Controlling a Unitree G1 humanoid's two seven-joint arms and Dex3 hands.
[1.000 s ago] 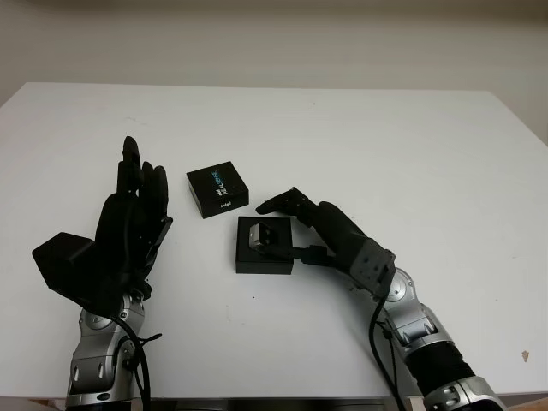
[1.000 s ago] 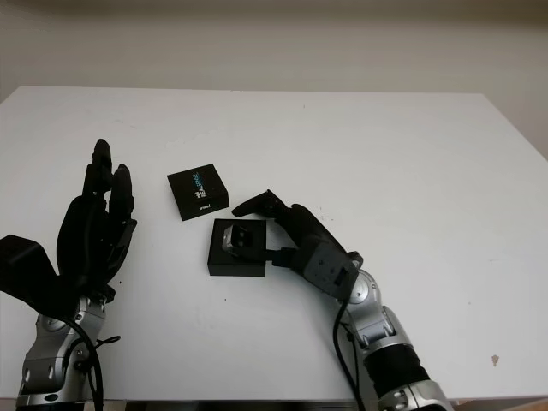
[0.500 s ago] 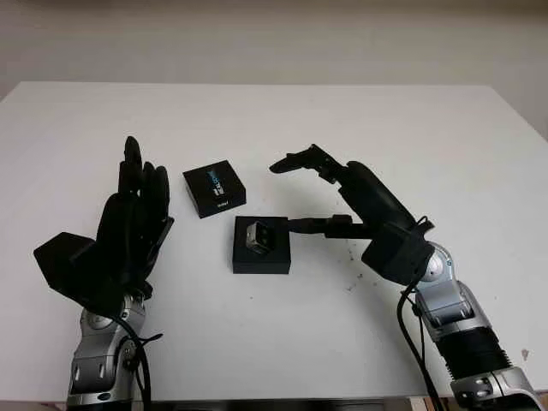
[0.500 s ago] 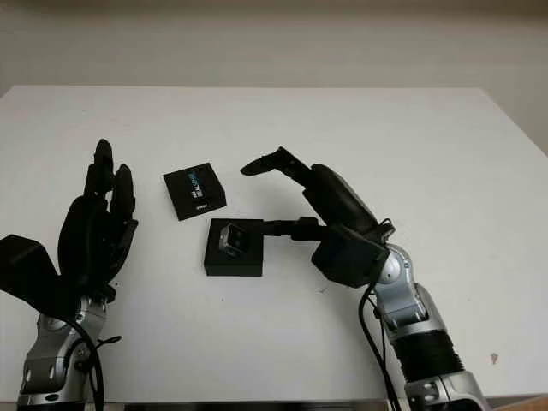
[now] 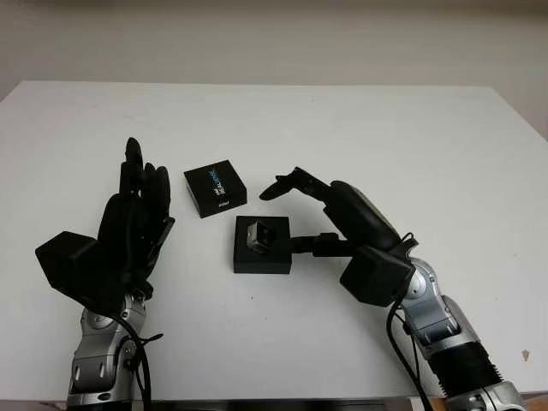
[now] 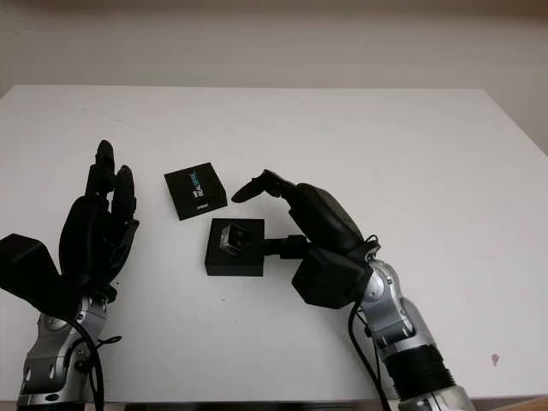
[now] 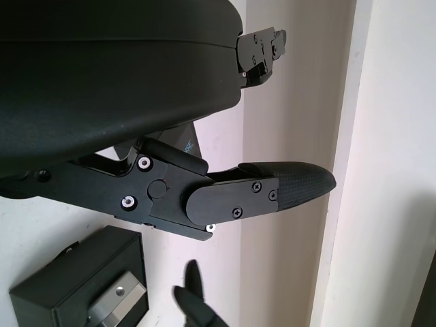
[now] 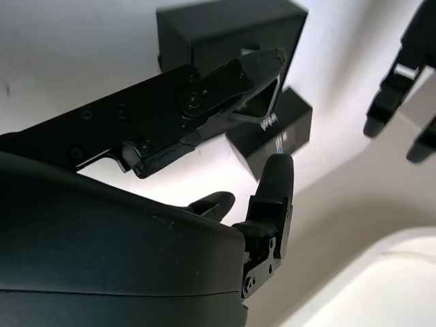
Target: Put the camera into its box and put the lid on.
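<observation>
A small silver camera sits inside an open black box near the middle of the white table. The black lid with blue lettering lies flat just behind and left of the box. My right hand hovers at the right side of the box, open, with one finger above the box's far edge and its thumb reaching over the box's right edge. My left hand is raised upright to the left of the lid, open and holding nothing.
The white table stretches wide to the back and right. A pale wall runs behind its far edge. A small dark speck marks the table at the front right.
My right hand lifted away from the box half a second ago, and has now come back down and closer to the box. The left hand, lid and box stayed put.
</observation>
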